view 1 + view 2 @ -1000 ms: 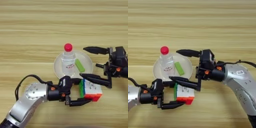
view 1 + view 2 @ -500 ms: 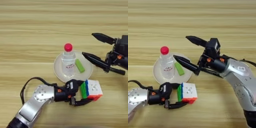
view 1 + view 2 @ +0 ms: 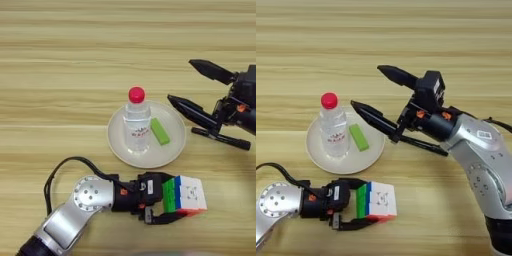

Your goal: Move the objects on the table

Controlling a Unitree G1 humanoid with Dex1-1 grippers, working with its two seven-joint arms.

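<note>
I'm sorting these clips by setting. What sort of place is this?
Probably a robot test bench: a bare wooden table, a puzzle cube in the left end effector, and a bottle standing on a plate.

A light wooden table (image 3: 65, 60) fills the frame, with a white plate (image 3: 175, 142) at centre and a puzzle cube (image 3: 187, 193) at lower right.

The puzzle cube (image 3: 184, 195) sat white face up, apparently between the left jaws; the red-capped bottle (image 3: 136, 121) stood beyond them.
</note>
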